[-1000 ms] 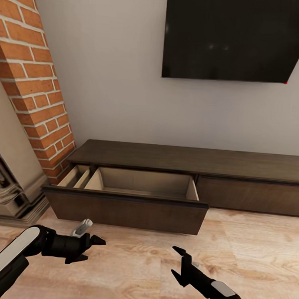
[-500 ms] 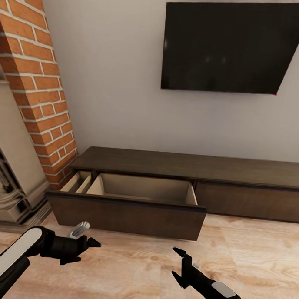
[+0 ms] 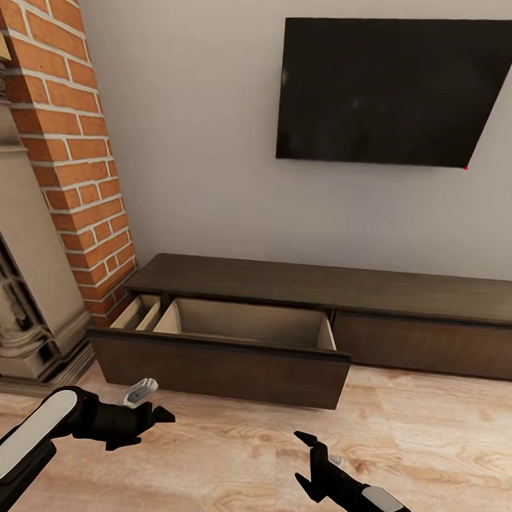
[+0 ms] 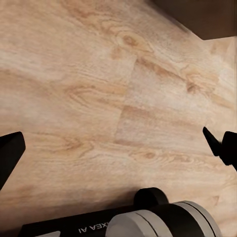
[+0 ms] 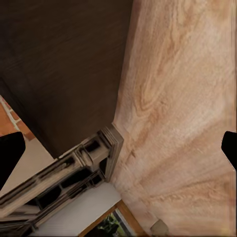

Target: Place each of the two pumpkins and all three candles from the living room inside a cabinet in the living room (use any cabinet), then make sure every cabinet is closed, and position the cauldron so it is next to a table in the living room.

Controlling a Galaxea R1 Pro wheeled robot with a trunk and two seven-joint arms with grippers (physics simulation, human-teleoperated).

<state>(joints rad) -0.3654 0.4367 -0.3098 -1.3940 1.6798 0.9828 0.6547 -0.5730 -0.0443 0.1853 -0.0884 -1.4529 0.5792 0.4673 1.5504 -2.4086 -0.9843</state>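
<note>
A long, low dark-brown wooden cabinet (image 3: 403, 292) stands on the light wood plank floor (image 3: 442, 428) against the pale grey wall (image 3: 209, 135), its left end near the red brick fireplace column (image 3: 75, 144). Its pull-out compartment (image 3: 220, 359) at the left end is drawn out over the floor, showing pale beige inner walls; the bottom is hidden behind the dark front panel, so what lies inside cannot be told. The right-hand front of the cabinet sits flush. A flat black screen (image 3: 390, 90) hangs on the wall above the cabinet's right half. The black left gripper (image 3: 156, 424) hovers over the floor just in front of the compartment's left corner, jaws spread and holding nothing. The black right gripper (image 3: 305, 458) hovers over the floor in front of the compartment's right end, its jaws likewise parted and empty. In the right wrist view the dark cabinet front meets the carved stone fireplace surround (image 5: 84, 163).
</note>
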